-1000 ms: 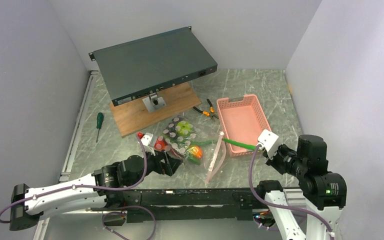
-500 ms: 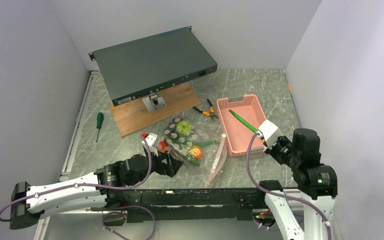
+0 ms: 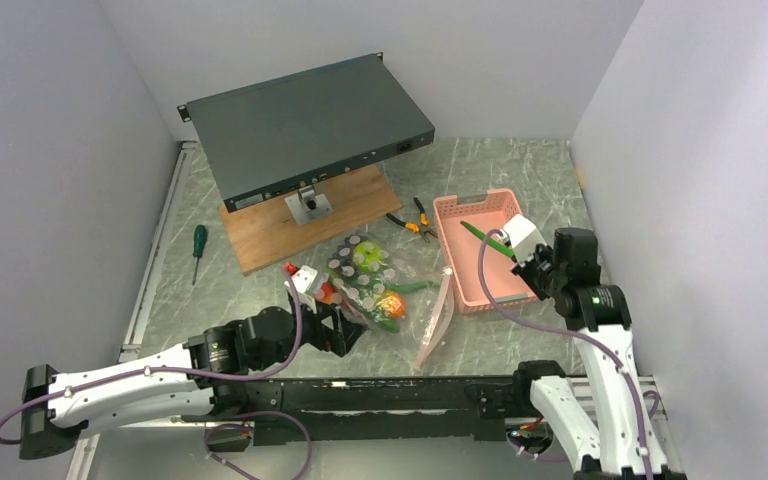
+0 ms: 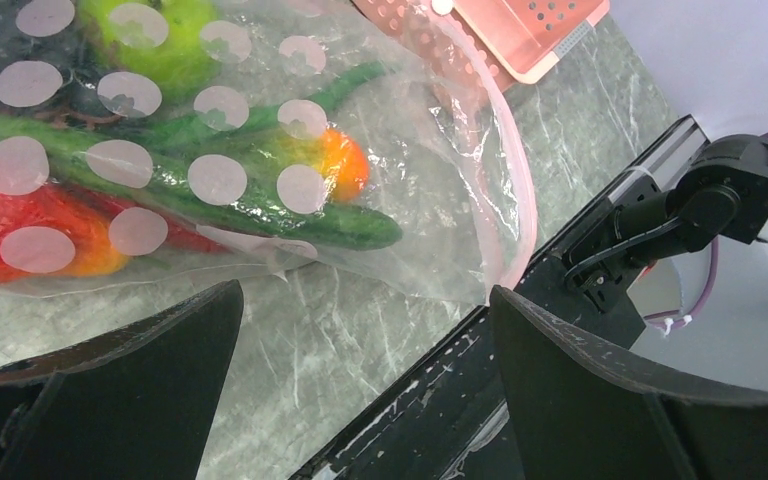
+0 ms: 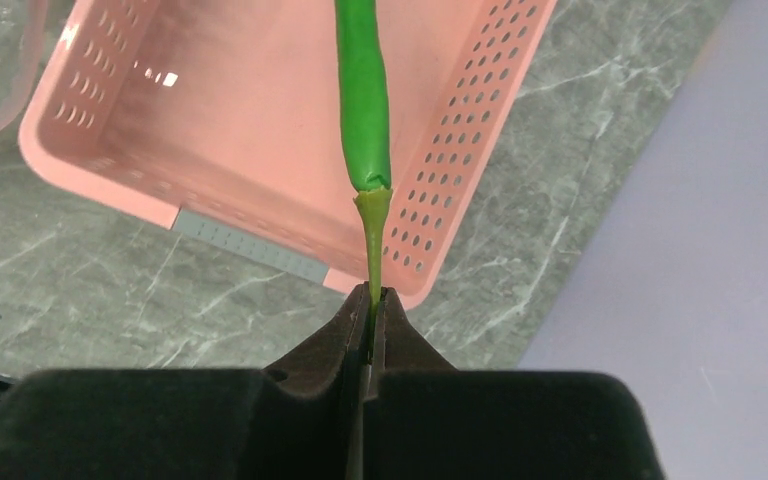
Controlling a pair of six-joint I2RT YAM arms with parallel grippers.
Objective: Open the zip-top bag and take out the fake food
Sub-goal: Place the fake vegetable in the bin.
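Right wrist view showed the right hand [image 5: 370, 300] pinched fully closed on the thin yellowish stem of a long green pod [image 5: 363, 90], one piece of the fake food, which stuck straight out ahead of the fingertips. Just beyond and below that hand sat the pink basket [image 5: 470, 160], its near corner under the fingertips and the pod's body hanging over its floor. Whether the far tip touched the floor could not be told. The step in hand looked like dropping the pod into the basket. Held by the stem alone, the pod could pivot or swing, so the hand would do well to reach a little further ahead, clear of the near rim, and sink until the pod lay low between the walls. Then it should part its fingers gently and draw straight back. Well off to that hand's left, the left hand [image 4: 360, 300] stood wide open and gripped nothing, its two fingers spread at the near edge of the zip-top bag [image 4: 260, 150]. The bag lay slack on the surface [image 4: 340, 330], its pink zip rim [image 4: 520, 200] gaping toward the basket side. Inside it were a green apple [image 4: 160, 50], dark grapes [image 4: 20, 60], a mango [image 4: 335, 165], red pieces [image 4: 20, 230] and more green pods [image 4: 210, 205], so most of the emptying seemed yet to do.
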